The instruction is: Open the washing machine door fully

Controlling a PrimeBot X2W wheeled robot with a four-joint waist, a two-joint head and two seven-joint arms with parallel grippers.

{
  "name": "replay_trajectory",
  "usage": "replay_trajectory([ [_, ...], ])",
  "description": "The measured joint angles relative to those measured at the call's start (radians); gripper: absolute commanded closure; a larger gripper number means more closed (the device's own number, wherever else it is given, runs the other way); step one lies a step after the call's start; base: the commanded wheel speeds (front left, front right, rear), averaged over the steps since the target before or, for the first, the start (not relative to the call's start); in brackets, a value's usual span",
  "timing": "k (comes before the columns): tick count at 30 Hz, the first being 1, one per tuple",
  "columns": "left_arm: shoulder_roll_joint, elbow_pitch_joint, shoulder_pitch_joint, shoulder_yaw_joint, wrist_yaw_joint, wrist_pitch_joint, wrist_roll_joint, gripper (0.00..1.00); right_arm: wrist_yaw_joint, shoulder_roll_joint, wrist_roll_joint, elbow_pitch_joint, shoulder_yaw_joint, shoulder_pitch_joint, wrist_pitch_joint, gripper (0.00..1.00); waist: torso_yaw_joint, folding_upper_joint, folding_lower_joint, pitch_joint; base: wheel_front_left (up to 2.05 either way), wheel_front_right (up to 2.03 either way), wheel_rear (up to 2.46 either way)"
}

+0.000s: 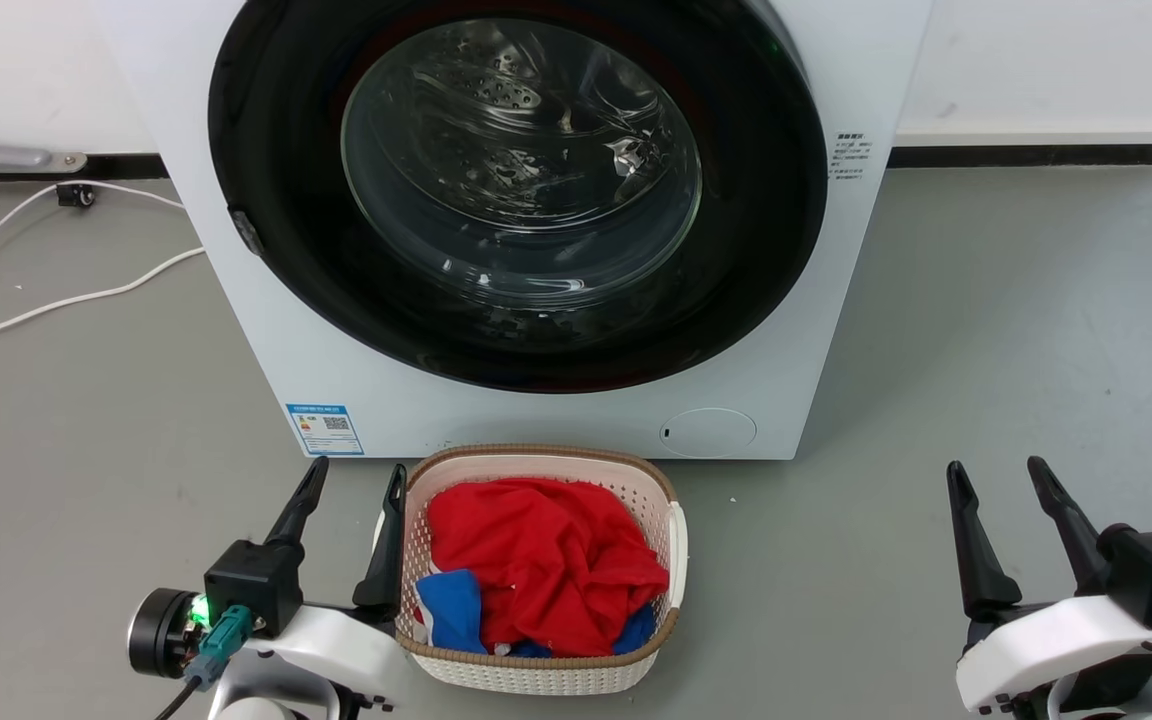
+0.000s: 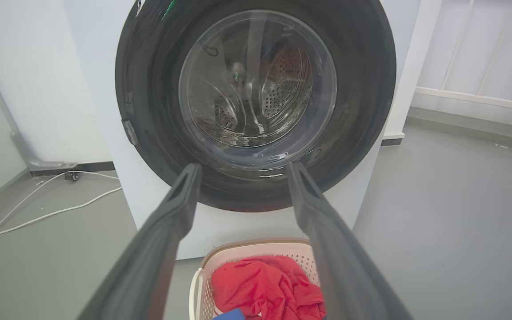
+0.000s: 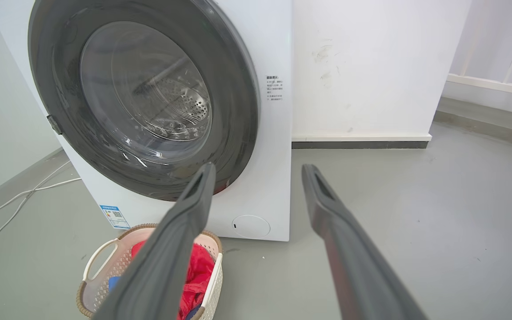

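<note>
The left end effector [image 1: 359, 466] and right end effector [image 1: 995, 463] stood released, empty. Beyond them, the large round glossy black door [image 1: 521, 190] lay shut on the big white washing machine [image 1: 496, 415].

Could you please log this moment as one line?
glossy black round washing machine door: shut | left gripper: open | right gripper: open

White washing machine [image 1: 556, 420], glossy black washing machine door [image 1: 766, 260], red cloth [image 1: 546, 560].
</note>
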Motion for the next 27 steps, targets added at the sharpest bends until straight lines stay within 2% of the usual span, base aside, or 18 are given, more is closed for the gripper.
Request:
replay_trajectory([
  [18, -0.008, 0.044, -0.006, 0.018, -0.018, -0.033, 0.058, 0.0, 0.0, 0.007, -0.097, -0.019, -0.02, 0.014, -0.027, 0.0, 0.007, 0.0, 0.0, -0.002, 0.0, 0.0, 0.0],
  [27, -0.017, 0.074, -0.009, 0.024, -0.022, -0.038, 0.06, 0.0, 0.0, 0.008, -0.104, -0.022, -0.022, 0.02, -0.034, 0.0, 0.012, 0.0, -0.0001, -0.004, 0.0, 0.0, 0.0],
])
